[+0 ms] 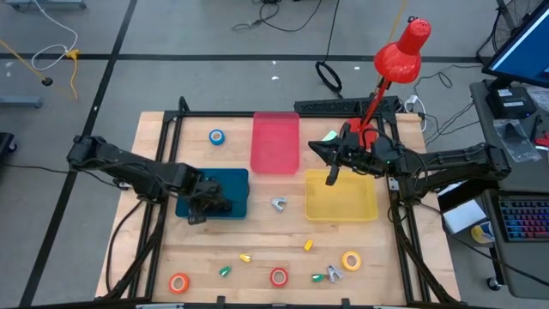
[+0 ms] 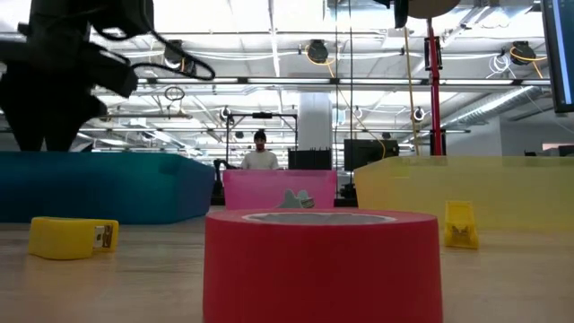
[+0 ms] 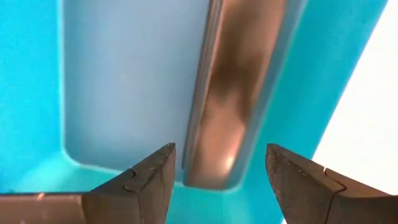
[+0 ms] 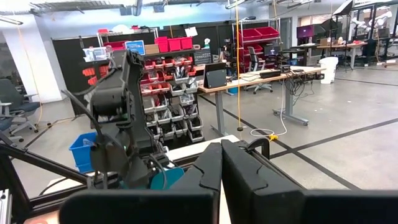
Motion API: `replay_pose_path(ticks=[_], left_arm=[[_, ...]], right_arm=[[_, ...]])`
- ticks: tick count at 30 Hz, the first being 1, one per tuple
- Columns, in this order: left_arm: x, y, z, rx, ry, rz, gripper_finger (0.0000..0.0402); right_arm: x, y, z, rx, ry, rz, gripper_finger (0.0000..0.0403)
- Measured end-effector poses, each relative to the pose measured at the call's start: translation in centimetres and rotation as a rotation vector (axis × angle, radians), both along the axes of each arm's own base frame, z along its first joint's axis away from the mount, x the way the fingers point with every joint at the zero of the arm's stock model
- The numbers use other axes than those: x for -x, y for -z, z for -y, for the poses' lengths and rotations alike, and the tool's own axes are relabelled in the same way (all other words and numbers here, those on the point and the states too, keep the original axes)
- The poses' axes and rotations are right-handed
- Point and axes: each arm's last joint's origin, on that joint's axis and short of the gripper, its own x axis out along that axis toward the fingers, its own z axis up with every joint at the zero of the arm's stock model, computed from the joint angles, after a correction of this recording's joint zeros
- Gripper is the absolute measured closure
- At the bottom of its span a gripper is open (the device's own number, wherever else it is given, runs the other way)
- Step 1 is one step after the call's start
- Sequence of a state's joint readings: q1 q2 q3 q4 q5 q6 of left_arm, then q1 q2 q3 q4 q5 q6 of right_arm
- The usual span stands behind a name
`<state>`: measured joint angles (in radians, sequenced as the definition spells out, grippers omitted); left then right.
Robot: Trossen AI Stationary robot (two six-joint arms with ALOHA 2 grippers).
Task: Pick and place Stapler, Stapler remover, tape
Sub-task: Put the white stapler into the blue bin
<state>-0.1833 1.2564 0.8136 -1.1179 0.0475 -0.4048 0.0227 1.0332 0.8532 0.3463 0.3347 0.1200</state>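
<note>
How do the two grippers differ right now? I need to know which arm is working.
The left gripper is open above the blue tray, over the tray's bare floor; the right gripper is shut, empty, above the yellow tray. The left points down into its tray; the right faces out across the room. Both are dark two-finger grippers.

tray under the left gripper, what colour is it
Teal blue tray, seen best in the high view, with the left gripper over it.
</note>
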Motion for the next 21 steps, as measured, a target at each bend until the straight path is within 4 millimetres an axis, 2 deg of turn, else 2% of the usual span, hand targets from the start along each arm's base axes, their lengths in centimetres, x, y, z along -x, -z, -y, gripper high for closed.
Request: replay_pose_path(ticks=[5, 10, 13, 17, 21], left_arm=[[-0.5, -2.8, 0.2, 0.040, -0.061, 0.000, 0.0154], [-1.5, -5.6, 0.4, 0.072, -0.147, 0.083, 0.0154], [-2.0, -6.9, 0.4, 0.053, -0.211, 0.152, 0.0153], [-3.1, -8.1, 0.3, 0.020, -0.270, 0.306, 0.0153], [-4.7, -9.7, 0.3, 0.063, -0.247, 0.560, 0.0153]], right_arm=[[0.0, 0.1, 0.0, 0.053, 0.004, -0.027, 0.0403], [0.0, 1.1, 0.1, 0.249, 0.035, -0.198, 0.0403], [0.0, 2.0, 0.5, 0.324, 0.147, -0.330, 0.0403], [0.0, 3.2, 1.3, 0.431, 0.216, -0.500, 0.0403], [0.1, 4.2, 2.9, 0.422, 0.223, -0.655, 0.0403]])
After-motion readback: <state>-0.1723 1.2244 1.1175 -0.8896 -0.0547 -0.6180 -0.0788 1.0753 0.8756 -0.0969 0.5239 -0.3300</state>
